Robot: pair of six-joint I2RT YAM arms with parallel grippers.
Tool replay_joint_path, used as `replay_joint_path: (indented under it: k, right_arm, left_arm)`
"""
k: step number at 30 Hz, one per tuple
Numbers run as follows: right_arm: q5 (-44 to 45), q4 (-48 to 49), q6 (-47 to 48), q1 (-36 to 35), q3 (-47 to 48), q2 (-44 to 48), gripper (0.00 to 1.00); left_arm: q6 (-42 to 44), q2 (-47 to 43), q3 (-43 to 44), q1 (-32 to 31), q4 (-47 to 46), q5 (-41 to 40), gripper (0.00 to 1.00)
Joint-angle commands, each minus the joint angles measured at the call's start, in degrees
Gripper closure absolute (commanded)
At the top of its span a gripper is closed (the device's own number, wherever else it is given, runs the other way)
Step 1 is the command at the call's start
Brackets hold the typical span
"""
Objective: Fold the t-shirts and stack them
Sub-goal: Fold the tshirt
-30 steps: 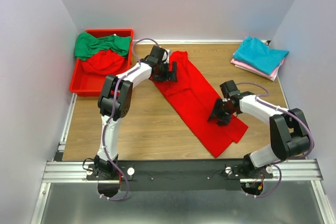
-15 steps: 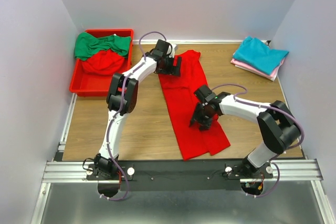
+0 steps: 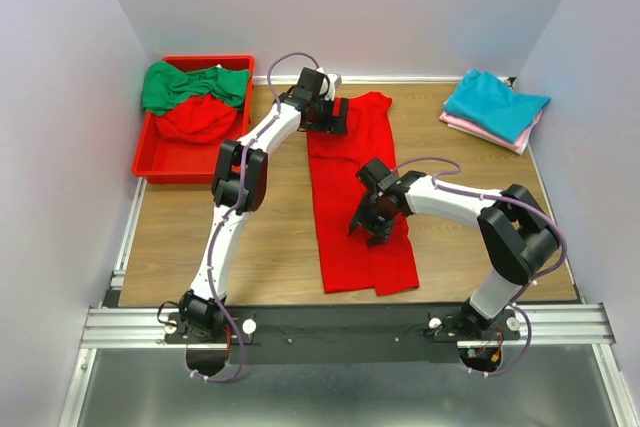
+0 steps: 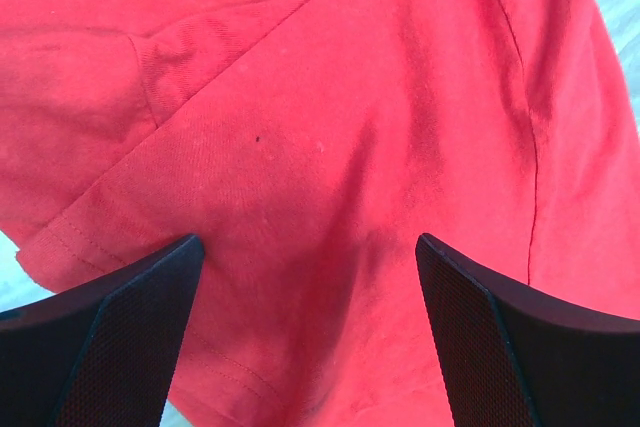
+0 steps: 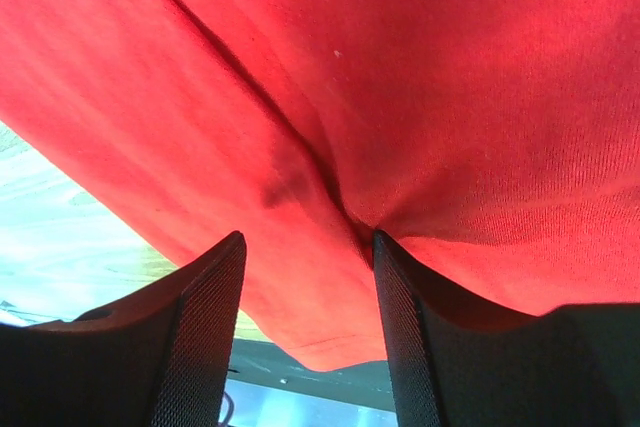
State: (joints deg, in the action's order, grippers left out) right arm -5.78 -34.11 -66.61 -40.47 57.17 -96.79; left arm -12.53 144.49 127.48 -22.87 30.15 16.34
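Observation:
A bright red t-shirt point(image 3: 350, 167) lies in a long folded strip down the middle of the table. My left gripper point(image 3: 330, 115) stands on its far left corner. In the left wrist view it point(image 4: 310, 242) is open wide, with the red cloth point(image 4: 330, 97) and a sleeve hem under the spread fingers. My right gripper point(image 3: 372, 219) presses on the strip's lower half. Its jaws point(image 5: 308, 237) stand apart, and a crease of the cloth point(image 5: 400, 67) is bunched against the right finger point(image 5: 400, 327). Nothing is clamped.
A red bin point(image 3: 150, 162) at the back left holds a green t-shirt point(image 3: 190, 87) and another red one point(image 3: 195, 119). A teal t-shirt point(image 3: 495, 102) lies folded on a pink one point(image 3: 480, 132) at the back right. The metal rail point(image 3: 340, 322) borders the near edge.
The red shirt has swung from a diagonal to nearly straight down the table. My right gripper slid left with its lower end. My left gripper shifted a little right at the far end.

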Motion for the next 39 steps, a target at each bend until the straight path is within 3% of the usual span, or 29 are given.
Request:
replay_joint_path:
  k: [1,9,17,20,25,26,29,35,39]
  right_arm:
    - [2.4,-1.7,-1.7,-0.5,1.2,0.2,0.38]
    - [3.9,-3.5,-0.5,-0.6,2.5,2.8,0.34]
    - [10.1,-9.5,0.4,-0.6,2.8,12.9,0.29]
    - [10.5,-10.0,0.0,-0.6,-2.0,17.6,0.28]
    - [10.8,-11.9,0.5,-0.6,-11.4,23.7,0.28]
    - [10.9,-12.2,0.5,-0.6,-12.4,24.9,0.28]
    - [12.9,-13.8,1.3,-0.7,-15.4,28.9,0.28]
    - [16.4,-19.2,2.3,-0.7,-16.6,32.7,0.27]
    - [16.3,-20.5,3.0,-0.7,-19.9,34.3,0.27]
  left_arm:
    - [-1.1,3.6,2.2,0.9,1.3,2.7,0.05]
    - [-1.9,1.6,3.2,1.3,-1.6,2.7,0.05]
    - [-2.2,-11.7,1.5,1.3,-3.7,-1.7,0.05]
    - [-2.6,-20.8,-6.1,0.9,-4.1,-4.5,0.05]
    - [-5.9,-42.2,-36.1,-2.1,-9.0,-10.6,0.05]
    - [-8.4,-45.4,-46.0,-3.9,-9.8,-12.0,0.05]
    - [-14.8,-58.3,-61.9,-10.6,-11.9,-15.1,0.05]
    - [-33.0,-71.4,-80.6,-24.1,-11.8,-20.5,0.05]
    - [-46.1,-81.0,-88.4,-32.5,-11.2,-23.1,0.06]
